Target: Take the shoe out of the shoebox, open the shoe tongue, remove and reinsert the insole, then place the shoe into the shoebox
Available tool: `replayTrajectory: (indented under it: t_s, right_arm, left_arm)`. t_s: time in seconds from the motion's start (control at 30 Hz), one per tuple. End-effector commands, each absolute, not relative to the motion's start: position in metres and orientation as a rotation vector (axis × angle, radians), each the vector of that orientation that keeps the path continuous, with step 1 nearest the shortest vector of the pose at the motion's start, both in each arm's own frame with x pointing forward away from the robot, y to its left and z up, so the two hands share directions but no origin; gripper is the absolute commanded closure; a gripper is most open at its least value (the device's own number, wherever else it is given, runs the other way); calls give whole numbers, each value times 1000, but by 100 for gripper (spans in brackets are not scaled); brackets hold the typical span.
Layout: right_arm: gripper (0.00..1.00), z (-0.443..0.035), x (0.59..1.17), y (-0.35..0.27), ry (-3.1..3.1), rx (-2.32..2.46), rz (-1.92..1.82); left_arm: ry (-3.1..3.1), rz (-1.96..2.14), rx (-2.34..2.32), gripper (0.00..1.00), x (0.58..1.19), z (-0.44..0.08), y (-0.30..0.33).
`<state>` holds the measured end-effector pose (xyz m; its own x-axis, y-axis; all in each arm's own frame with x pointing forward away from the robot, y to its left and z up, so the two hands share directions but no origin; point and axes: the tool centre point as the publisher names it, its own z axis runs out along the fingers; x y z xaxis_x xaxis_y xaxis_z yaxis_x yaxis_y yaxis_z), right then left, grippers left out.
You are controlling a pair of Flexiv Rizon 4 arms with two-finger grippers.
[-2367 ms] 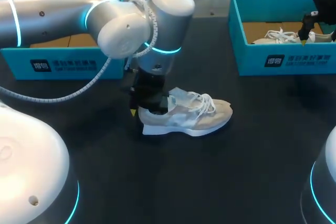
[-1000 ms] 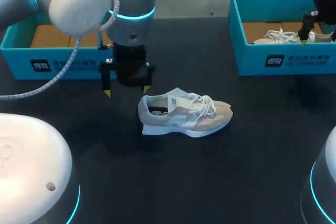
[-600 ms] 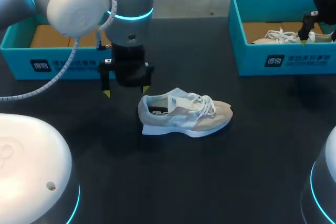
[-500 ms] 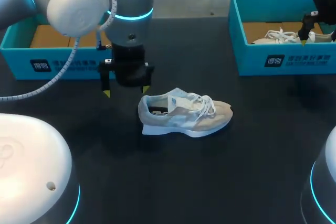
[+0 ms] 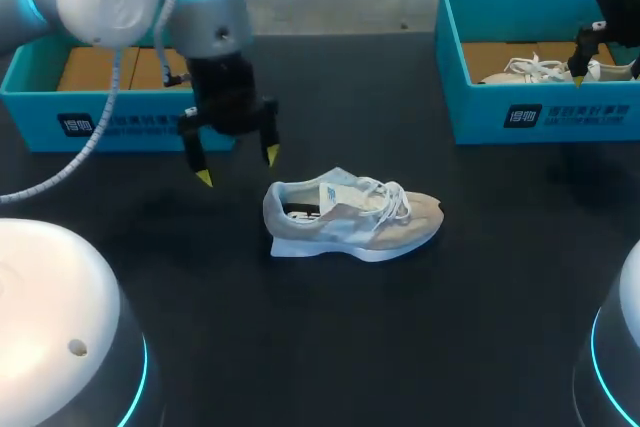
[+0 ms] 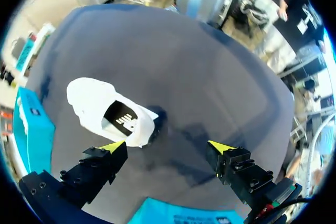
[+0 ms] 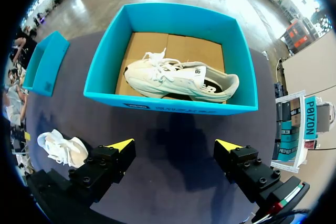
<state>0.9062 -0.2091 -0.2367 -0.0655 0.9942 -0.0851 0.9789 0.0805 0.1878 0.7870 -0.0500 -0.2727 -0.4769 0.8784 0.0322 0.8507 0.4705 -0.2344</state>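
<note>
The left gripper (image 5: 237, 166) has its fingers spread wide, with nothing between them. In the head view it hangs over the dark table top (image 5: 420, 347) at centre left of the frame, near the heel end of the white and beige lace-up sneaker (image 5: 352, 215) and apart from it. The sneaker stands on its sole at the centre of the frame, heel to the left and toe to the right, outside both boxes. At upper left stands the teal cardboard shoebox with a brown floor (image 5: 120, 125).

In the left wrist view, the left gripper (image 6: 167, 147) looks down on the table. The sneaker (image 6: 100, 106) lies ahead of one finger with its dark opening facing up, untouched.

The right gripper (image 5: 580, 67) is at upper right of the head view, over the second teal cardboard shoebox (image 5: 540, 115). In the right wrist view its fingers are spread and hold nothing (image 7: 175, 144). That box (image 7: 173, 102) lies ahead, and a second white sneaker (image 7: 178, 78) rests on its brown floor.
</note>
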Motion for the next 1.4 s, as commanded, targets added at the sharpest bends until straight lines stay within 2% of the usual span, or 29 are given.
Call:
replayTrajectory:
  t_s: [0.03, 0.57, 1.4]
  right_arm:
    - [0, -237, 906, -209, 2160, 2006, 120]
    - [0, -237, 906, -209, 2160, 2006, 120]
    - [0, -237, 906, -209, 2160, 2006, 120]
  left_arm:
    - [-2607, 520, -1432, 0, 790, -278, -30]
    - [-2672, 1049, -1062, 0, 784, -287, -7]
    - [-2815, 1289, -532, 0, 759, -315, 13]
